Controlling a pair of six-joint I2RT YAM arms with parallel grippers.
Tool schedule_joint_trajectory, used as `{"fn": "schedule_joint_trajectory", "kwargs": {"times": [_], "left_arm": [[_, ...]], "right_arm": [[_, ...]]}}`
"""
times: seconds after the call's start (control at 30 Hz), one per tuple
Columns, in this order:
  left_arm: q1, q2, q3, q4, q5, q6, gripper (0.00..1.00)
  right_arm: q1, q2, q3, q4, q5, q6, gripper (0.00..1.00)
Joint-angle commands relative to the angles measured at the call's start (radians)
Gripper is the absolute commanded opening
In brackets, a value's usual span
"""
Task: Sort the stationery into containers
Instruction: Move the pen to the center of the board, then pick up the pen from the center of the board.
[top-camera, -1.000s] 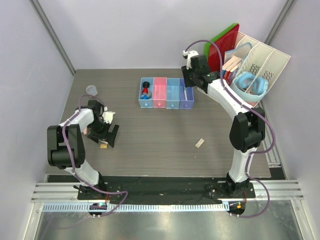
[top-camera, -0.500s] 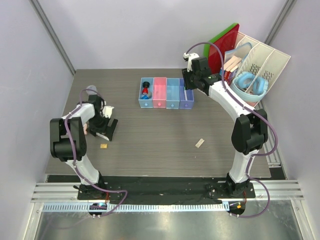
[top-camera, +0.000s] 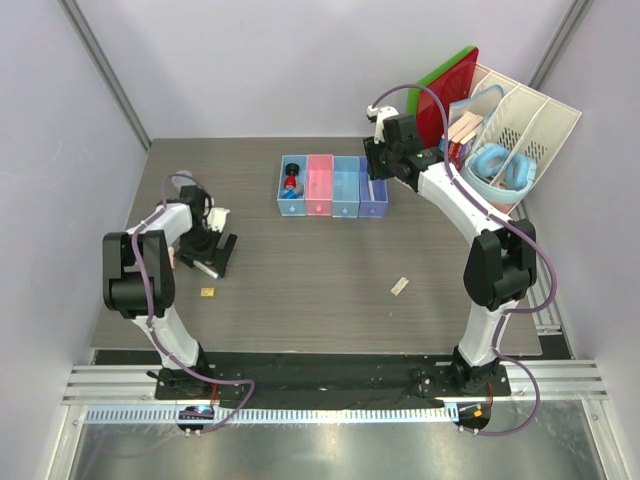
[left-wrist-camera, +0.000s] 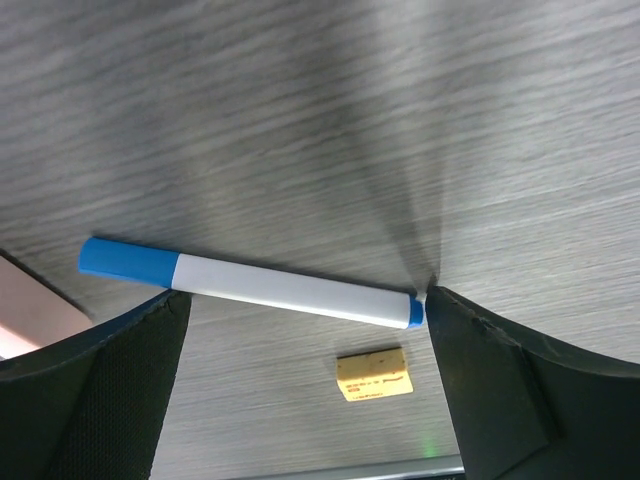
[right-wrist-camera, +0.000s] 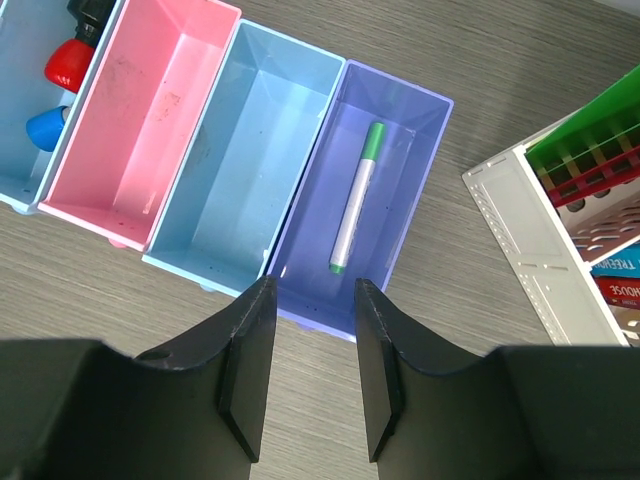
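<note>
Dark grey wood-grain table (top-camera: 300, 290), plain pale lilac walls (top-camera: 250, 60) all round. The left claw (left-wrist-camera: 300, 300) is spread as wide as it goes, gripping nothing. The smooth blue-capped white marker (left-wrist-camera: 280, 288) lies flat between its fingers, with a tiny yellow block (left-wrist-camera: 375, 373) just wrist-side of that. The right claw (right-wrist-camera: 313, 290) is half open and empty, hovering over the glossy lavender tray (right-wrist-camera: 400, 120), where the green-tipped pen (right-wrist-camera: 355, 200) lies.

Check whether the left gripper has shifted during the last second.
Yes. The left gripper moved upward in the top view, away from the yellow piece.
</note>
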Motion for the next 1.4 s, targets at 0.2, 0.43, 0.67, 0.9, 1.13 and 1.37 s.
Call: {"fn": "schedule_joint_trajectory", "kwargs": {"times": [0.2,0.43,0.67,0.9,1.13,1.37], "left_arm": [[-0.025,-0.024,-0.003,0.046,0.069,0.003,1.00],[-0.098,0.027,0.028,0.062,0.054,-0.012,1.00],[-0.161,0.039,0.033,0.072,0.033,-0.031,1.00],[-0.164,0.030,-0.010,0.085,0.008,-0.025,0.76],[-0.166,0.030,-0.041,0.105,-0.015,-0.020,0.46],[-0.167,0.021,-0.052,0.101,-0.009,-0.012,0.00]], "right_arm": [[0.008,-0.069,-0.011,0.012,-0.005,0.011,0.42],[0.011,-0.066,-0.001,0.009,-0.014,0.011,0.42],[0.013,-0.094,-0.034,0.010,-0.008,0.011,0.42],[0.013,-0.115,-0.055,0.009,-0.014,0.011,0.42],[0.013,-0.124,-0.057,0.006,-0.029,0.040,0.43],[0.013,-0.143,-0.072,0.004,-0.028,0.037,0.42]]}}
